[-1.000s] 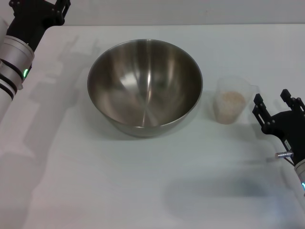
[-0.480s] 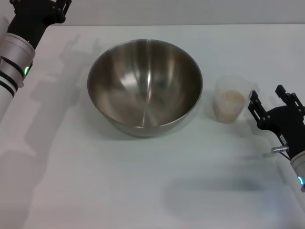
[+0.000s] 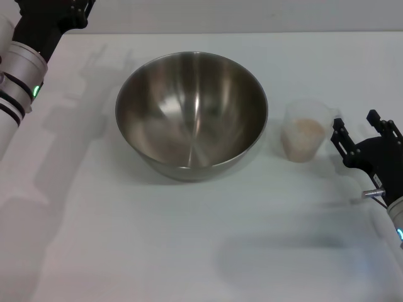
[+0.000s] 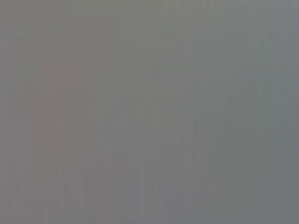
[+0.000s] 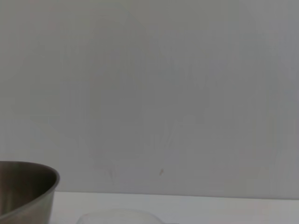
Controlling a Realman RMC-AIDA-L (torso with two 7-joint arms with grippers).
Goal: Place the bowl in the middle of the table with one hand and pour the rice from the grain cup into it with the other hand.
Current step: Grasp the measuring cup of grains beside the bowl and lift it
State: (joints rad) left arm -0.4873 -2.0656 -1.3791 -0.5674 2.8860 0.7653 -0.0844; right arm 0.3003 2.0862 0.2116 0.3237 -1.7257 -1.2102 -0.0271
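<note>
Bowl (image 3: 191,114): mid worktop (image 3: 126,251), empty, ready for pour.
Cup (image 3: 305,131): beside bowl, rice (image 3: 305,129) inside.
Right end effector (image 3: 361,131): fingers spread, beside cup, lined up for grab.
Left end effector (image 3: 53,9): far corner, parked, grip state unclear.

Bowl (image 5: 25,191) edge on table (image 5: 196,207), grain cup (image 5: 117,217) rim near, blank wall (image 5: 163,93) behind

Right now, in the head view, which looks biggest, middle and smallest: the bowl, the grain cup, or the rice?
1. The steel bowl, by far the largest.
2. The clear grain cup, much smaller, standing to its right.
3. The rice, smallest, only partly filling the cup.
</note>
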